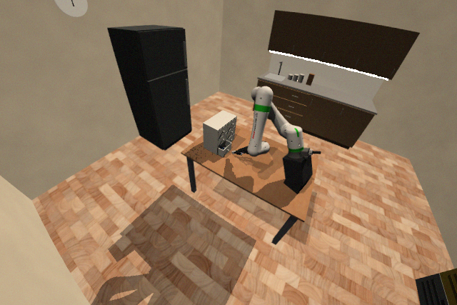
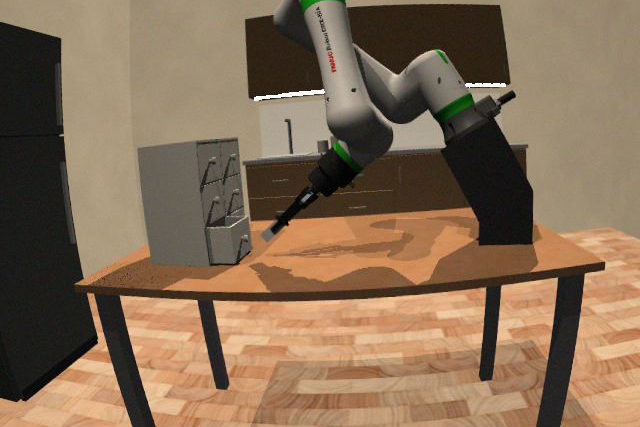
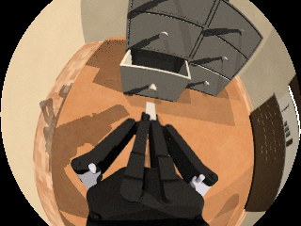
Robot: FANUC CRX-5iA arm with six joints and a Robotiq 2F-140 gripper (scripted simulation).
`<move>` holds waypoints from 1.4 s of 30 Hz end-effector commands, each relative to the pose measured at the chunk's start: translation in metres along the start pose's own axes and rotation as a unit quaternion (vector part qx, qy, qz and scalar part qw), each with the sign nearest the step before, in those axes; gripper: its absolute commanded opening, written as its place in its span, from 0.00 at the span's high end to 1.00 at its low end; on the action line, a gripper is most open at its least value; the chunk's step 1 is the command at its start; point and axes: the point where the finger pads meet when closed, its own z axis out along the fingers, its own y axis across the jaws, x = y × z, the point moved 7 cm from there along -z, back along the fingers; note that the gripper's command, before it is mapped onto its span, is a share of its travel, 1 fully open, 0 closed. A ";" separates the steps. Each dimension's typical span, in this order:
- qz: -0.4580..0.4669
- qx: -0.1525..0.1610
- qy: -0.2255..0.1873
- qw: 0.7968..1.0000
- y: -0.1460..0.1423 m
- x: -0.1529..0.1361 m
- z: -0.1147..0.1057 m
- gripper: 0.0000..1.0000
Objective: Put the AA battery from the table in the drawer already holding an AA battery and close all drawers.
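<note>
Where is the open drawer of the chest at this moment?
The open drawer is in the bottom row of the chest, sticking out toward the shut gripper, which hangs just in front of it.

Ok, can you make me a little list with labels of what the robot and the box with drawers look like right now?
arm: white arm with green bands, leaning down toward the chest
gripper: black gripper, fingers shut, holding nothing, just above the table
chest: small grey chest of drawers on the brown wooden table
open drawer: bottom left drawer pulled partly out
other drawers: pushed in
battery: not visible
</note>
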 end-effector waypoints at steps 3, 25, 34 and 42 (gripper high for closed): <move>0.000 0.000 0.000 1.000 0.000 0.000 0.000 1.00; 0.000 0.000 0.000 1.000 0.000 0.003 0.003 1.00; 0.000 0.000 0.000 1.000 0.000 0.007 0.009 1.00; 0.000 0.000 0.000 1.000 0.000 0.012 0.014 1.00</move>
